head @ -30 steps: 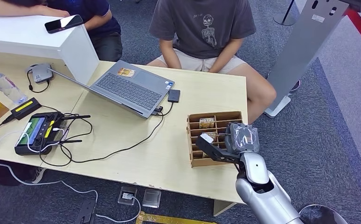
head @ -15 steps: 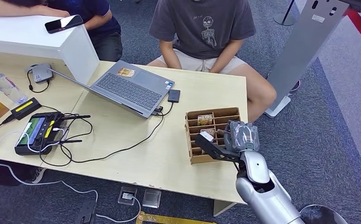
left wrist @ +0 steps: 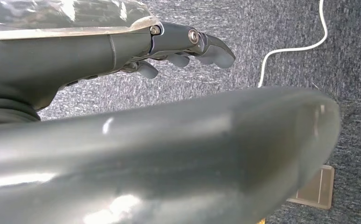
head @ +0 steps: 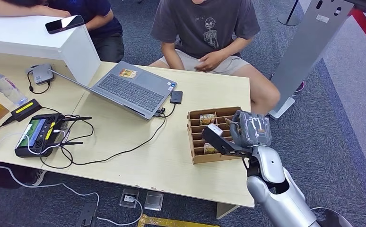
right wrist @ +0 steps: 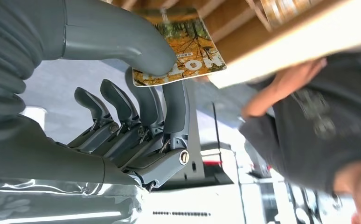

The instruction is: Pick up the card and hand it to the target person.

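On a pale wooden surface [head: 171, 165], the right robot hand [head: 240, 137] pinches an orange printed card [right wrist: 181, 46] above the brown slotted wooden rack [head: 196, 158]; the seated person in a grey T-shirt [head: 204, 23] lies straight ahead beyond it.

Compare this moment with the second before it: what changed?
The right hand, pinching a card between thumb and finger, has lifted slightly from the wooden card box. One of the seated person's hands has come into view. Laptop, cables and controller stayed put.
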